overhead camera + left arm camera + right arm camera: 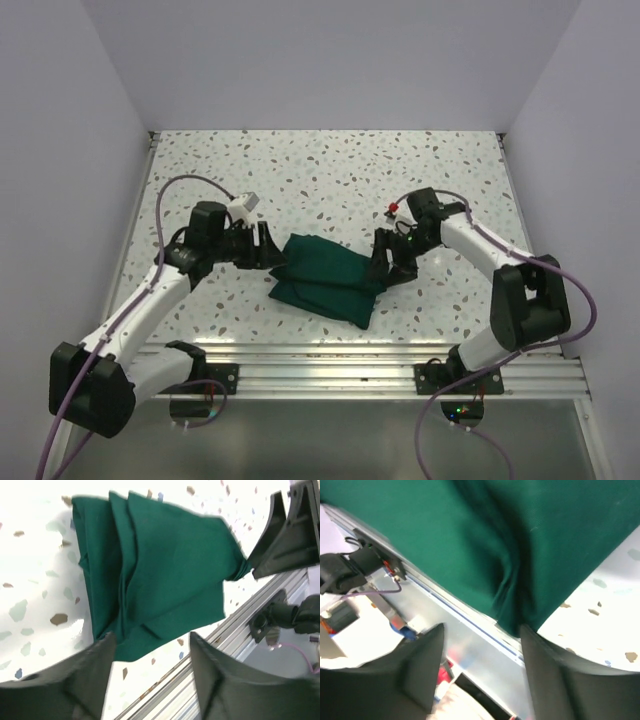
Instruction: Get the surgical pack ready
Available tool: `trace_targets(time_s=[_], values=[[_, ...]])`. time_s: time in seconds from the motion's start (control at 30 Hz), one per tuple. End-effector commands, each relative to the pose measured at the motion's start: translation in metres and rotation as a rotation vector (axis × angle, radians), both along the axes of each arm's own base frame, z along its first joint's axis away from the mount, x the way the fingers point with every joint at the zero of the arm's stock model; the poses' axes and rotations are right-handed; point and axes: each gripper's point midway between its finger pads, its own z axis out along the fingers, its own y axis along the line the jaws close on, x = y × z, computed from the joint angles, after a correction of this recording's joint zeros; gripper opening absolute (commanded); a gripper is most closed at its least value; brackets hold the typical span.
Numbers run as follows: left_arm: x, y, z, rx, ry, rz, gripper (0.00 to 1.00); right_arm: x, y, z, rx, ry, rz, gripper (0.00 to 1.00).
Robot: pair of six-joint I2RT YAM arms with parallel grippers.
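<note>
The surgical pack (328, 278) lies as a folded dark green cloth bundle on the speckled table, between both arms. What it wraps is hidden. My left gripper (272, 250) stands open at the bundle's left edge. In the left wrist view the green cloth (160, 570) lies in overlapping folds just beyond that open gripper (150, 639), with nothing between its fingers. My right gripper (388, 265) stands open at the bundle's right corner. In the right wrist view the cloth (485, 540) fills the top, a pinched fold reaching toward the open right gripper (481, 630).
An aluminium rail (350, 365) runs along the table's near edge, close in front of the bundle. Grey walls enclose the table on three sides. Purple cables (180, 185) loop off both arms.
</note>
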Motion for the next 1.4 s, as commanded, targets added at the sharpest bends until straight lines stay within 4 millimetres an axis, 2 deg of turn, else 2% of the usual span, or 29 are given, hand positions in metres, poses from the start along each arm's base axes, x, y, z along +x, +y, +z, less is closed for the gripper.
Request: trace_targets(time_s=[0.0,0.07,0.1,0.17,0.2,0.23,0.27,0.3,0.37,0.43,0.53,0.67,0.87,0.93,1.13,1.23,1.27,1.37], values=[[0.026,-0.004,0.051,-0.026,-0.144,0.026,0.68,0.014,-0.001,0.037,0.001,-0.133,0.017,0.68],[0.036,-0.004,0.054,-0.002,-0.153,0.027,0.69,0.026,0.0,0.039,-0.004,-0.163,0.014,0.73],[0.045,-0.007,0.057,0.005,-0.156,0.024,0.69,0.042,0.004,0.048,0.001,-0.214,0.014,0.76],[0.061,-0.009,0.054,0.025,-0.167,0.028,0.7,0.063,0.007,0.043,-0.016,-0.236,0.008,0.8],[0.069,-0.011,0.06,0.03,-0.193,0.02,0.71,0.078,0.011,0.048,-0.006,-0.269,0.007,0.83],[0.074,-0.012,0.058,0.036,-0.19,0.014,0.72,0.087,0.013,0.046,-0.003,-0.274,0.012,0.84],[0.081,-0.016,0.042,0.048,-0.145,-0.005,0.72,0.094,0.017,0.031,-0.002,-0.233,0.019,0.84],[0.086,-0.021,0.047,0.04,-0.148,-0.027,0.72,0.105,0.022,0.032,0.014,-0.258,0.032,0.85],[0.093,-0.025,0.035,0.05,-0.106,-0.047,0.71,0.112,0.029,0.014,0.025,-0.208,0.061,0.85],[0.099,-0.026,0.04,0.052,-0.114,-0.038,0.7,0.122,0.035,0.012,0.041,-0.217,0.085,0.84],[0.101,-0.027,0.046,0.046,-0.126,-0.04,0.7,0.125,0.05,0.008,0.071,-0.187,0.116,0.79],[0.095,-0.023,0.047,0.056,-0.135,-0.041,0.7,0.113,0.073,0.014,0.112,-0.169,0.167,0.74],[0.089,-0.017,0.044,0.061,-0.125,-0.035,0.7,0.104,0.078,0.012,0.141,-0.16,0.166,0.67],[0.086,-0.016,0.04,0.063,-0.113,-0.036,0.7,0.101,0.081,0.012,0.146,-0.151,0.169,0.61],[0.086,-0.008,0.038,0.061,-0.107,-0.021,0.7,0.099,0.084,0.026,0.16,-0.187,0.188,0.5],[0.086,-0.006,0.037,0.062,-0.103,-0.016,0.7,0.097,0.089,0.035,0.179,-0.205,0.196,0.38],[0.085,-0.006,0.036,0.061,-0.098,-0.017,0.7,0.095,0.092,0.038,0.194,-0.204,0.202,0.3],[0.085,-0.004,0.034,0.061,-0.089,-0.01,0.7,0.086,0.095,0.048,0.207,-0.204,0.222,0.15]])
